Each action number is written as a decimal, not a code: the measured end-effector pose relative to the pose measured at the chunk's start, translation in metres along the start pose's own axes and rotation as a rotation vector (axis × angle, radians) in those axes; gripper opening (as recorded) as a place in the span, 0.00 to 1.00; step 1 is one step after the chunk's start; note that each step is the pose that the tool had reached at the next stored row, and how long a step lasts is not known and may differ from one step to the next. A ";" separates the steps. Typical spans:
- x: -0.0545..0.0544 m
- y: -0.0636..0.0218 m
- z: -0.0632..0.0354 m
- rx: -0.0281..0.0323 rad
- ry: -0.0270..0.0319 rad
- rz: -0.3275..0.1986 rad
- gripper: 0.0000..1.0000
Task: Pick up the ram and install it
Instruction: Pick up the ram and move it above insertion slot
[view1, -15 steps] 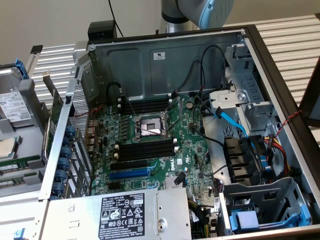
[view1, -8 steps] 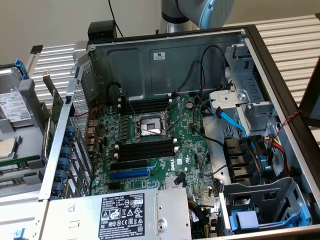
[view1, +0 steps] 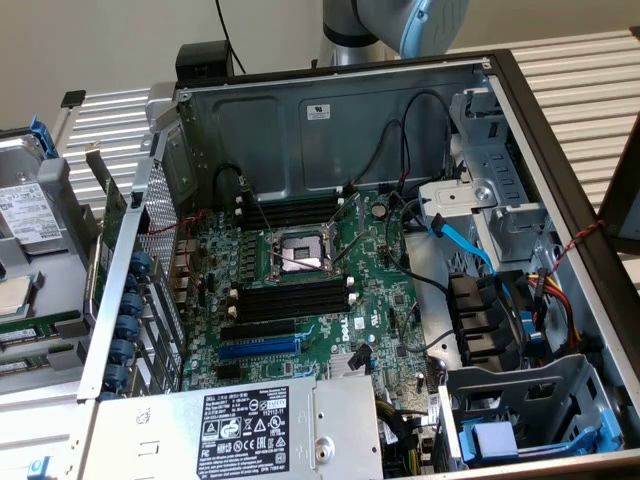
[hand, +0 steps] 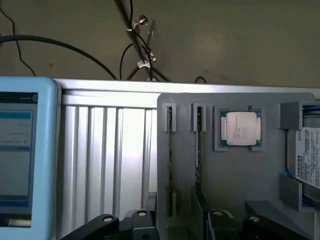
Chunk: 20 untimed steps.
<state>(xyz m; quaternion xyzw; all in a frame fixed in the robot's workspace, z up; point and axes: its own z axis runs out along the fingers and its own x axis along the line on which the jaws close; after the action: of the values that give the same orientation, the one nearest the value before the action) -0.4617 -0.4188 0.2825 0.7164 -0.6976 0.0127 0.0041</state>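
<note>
Ram (hand: 197, 150): being kept on edge in grey tray (hand: 240, 175), not yet gripped. Claw (hand: 178, 226): being held partly open, empty, near it. Black slots (view1: 290, 300), exterior view's centre: being left unfilled.

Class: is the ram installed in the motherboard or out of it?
Out. The ram stands on edge in the grey holder; the black slots on the motherboard look empty.
</note>
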 end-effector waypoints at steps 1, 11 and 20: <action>0.000 0.0000 0.0019 0.0000 -0.0002 0.002 0.42; 0.000 -0.0020 0.0184 0.0024 -0.0014 -0.002 0.42; 0.000 -0.0018 0.0309 -0.0027 -0.0016 -0.008 0.42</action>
<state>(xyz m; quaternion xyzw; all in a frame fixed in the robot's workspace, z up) -0.4595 -0.4190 0.2516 0.7193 -0.6946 0.0111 0.0046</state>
